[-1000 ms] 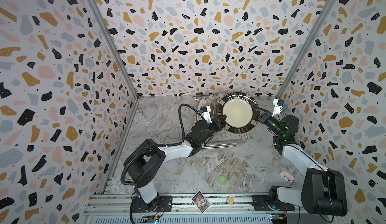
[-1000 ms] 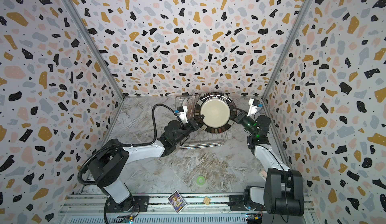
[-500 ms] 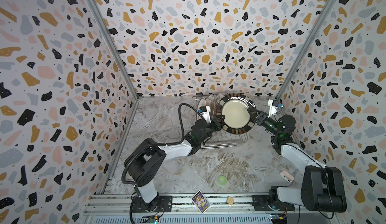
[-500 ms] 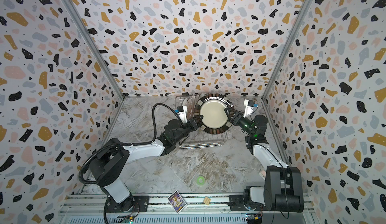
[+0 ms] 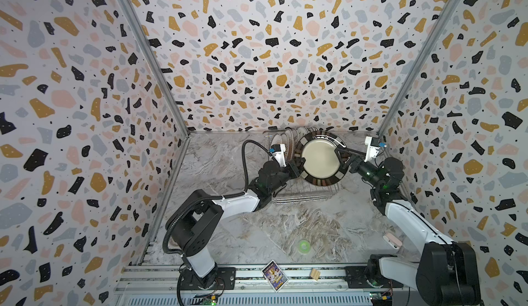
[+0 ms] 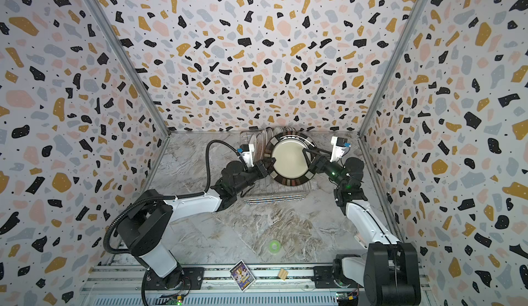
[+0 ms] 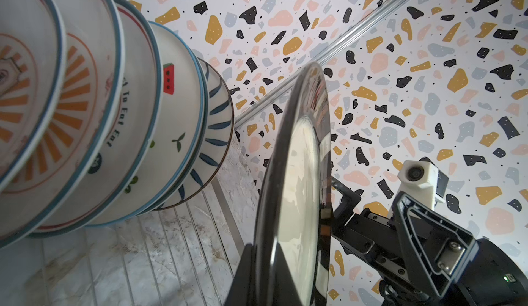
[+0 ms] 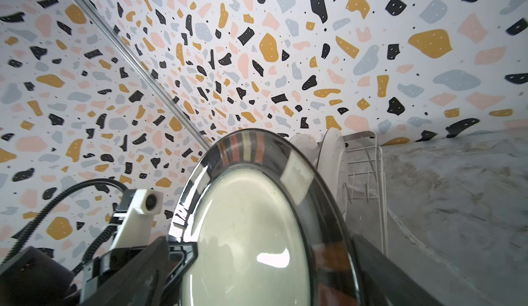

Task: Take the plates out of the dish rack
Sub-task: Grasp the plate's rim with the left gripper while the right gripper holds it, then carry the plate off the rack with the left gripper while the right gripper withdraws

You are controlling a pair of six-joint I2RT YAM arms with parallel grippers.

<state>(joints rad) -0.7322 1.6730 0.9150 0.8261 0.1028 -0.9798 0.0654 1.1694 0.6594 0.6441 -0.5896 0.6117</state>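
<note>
Left pincer (image 5: 295, 166) is pressed together on the left rim of the dark-rimmed plate (image 5: 320, 159), held on edge over the dish rack (image 5: 305, 197), just right of centre in both top views. Right pincer (image 5: 341, 156) is spread, jaws either side of the opposite rim. With only 1 grip on glossy ceramic, the plate could swing or slip, dropping onto the rack or striking the other plates (image 7: 85, 104) beside it.

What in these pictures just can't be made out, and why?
Card print: both top views, too small.
Pink object: both top views, beside the right arm, too small to name.
Lettering on a racked plate: left wrist view, partly covered by its neighbour.
</note>
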